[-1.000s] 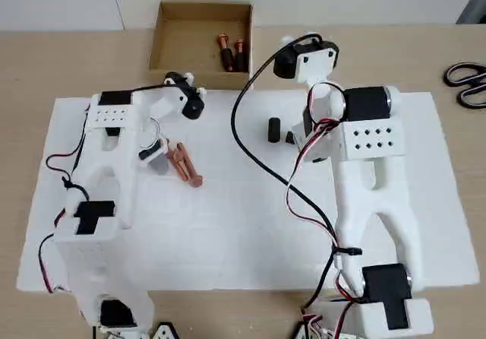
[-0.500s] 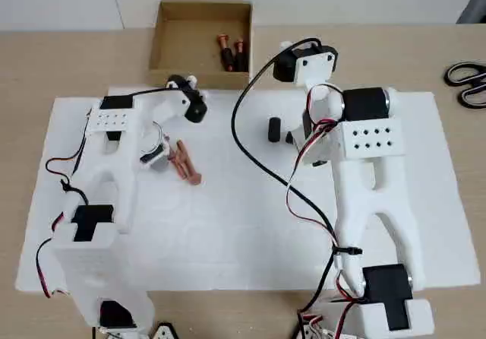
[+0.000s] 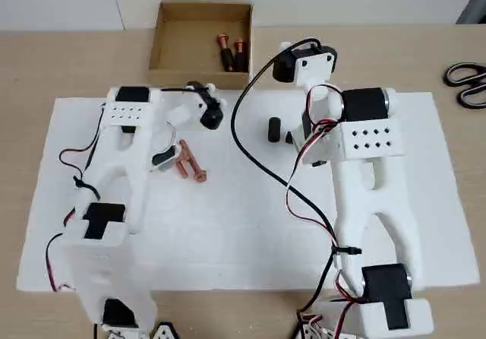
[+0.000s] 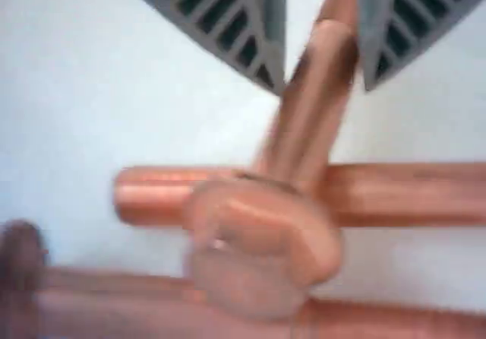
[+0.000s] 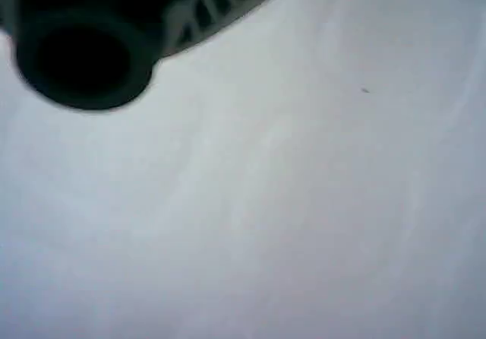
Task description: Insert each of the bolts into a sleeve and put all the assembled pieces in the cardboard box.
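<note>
The fingers [image 4: 220,20] of the left gripper [image 4: 320,80] are grey and ribbed. In the left wrist view they pinch the shank of a copper bolt [image 4: 315,126] at the upper middle of the frame. Its broad head sits at lower centre, over two more bolts [image 4: 410,194] lying crosswise on the white sheet [image 4: 91,88], one across the middle and one along the bottom edge.

In the high view the left gripper [image 3: 168,155] is left of centre, at the small pile of bolts [image 3: 191,166]. The right gripper [image 3: 298,135] is right of centre, and I cannot tell whether it is spread or closed. A black sleeve [image 3: 273,130] lies on its side just beside it, toward the middle of the frame. The cardboard box [image 3: 175,50] sits at top centre on the tabletop [image 3: 61,50], beyond the sheet, with two assembled pieces [image 3: 230,52] in its right-hand part. Scissors [image 3: 467,80] lie at the right edge.

In the right wrist view a black sleeve [image 5: 83,58] shows end-on at the upper left, its hollow mouth open to the camera. It is beside a grey ribbed part of that gripper, above the white sheet.
</note>
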Tool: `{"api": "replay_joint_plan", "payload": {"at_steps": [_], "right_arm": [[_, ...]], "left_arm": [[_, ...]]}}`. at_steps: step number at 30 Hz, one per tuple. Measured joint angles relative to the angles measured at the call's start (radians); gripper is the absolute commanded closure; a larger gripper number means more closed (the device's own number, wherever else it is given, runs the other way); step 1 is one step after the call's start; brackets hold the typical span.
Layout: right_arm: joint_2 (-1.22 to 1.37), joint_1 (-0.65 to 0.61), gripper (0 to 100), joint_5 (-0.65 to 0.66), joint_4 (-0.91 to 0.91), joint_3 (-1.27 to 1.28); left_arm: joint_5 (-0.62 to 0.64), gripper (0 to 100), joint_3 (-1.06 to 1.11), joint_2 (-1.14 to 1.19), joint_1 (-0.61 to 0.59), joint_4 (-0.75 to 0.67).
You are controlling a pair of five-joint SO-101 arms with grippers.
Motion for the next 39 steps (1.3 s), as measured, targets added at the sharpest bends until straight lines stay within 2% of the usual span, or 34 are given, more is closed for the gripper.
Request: {"api": "replay_joint_plan", "payload": {"at_steps": [7, 13, 16, 24, 35, 39], "right_arm": [[0.000, 0.000, 99.5, 0.000, 0.000, 0.000], [0.000, 0.000, 99.5, 0.000, 0.000, 0.000], [0.000, 0.000, 99.5, 0.000, 0.000, 0.000], [0.000, 0.000, 99.5, 0.000, 0.000, 0.000], [0.000, 0.000, 99.5, 0.000, 0.000, 0.000], [0.000, 0.000, 99.5, 0.000, 0.000, 0.000]], "left_arm": [[0.003, 96, -0.098, 0.000, 0.017, 0.114], [0.003, 96, -0.098, 0.000, 0.017, 0.117], [0.003, 92, -0.098, 0.000, 0.017, 0.117], [0.003, 88, -0.074, 0.000, -0.020, 0.005], [0.003, 88, -0.066, 0.000, -0.020, 0.000], [0.003, 88, -0.005, 0.000, -0.020, -0.043]]}}
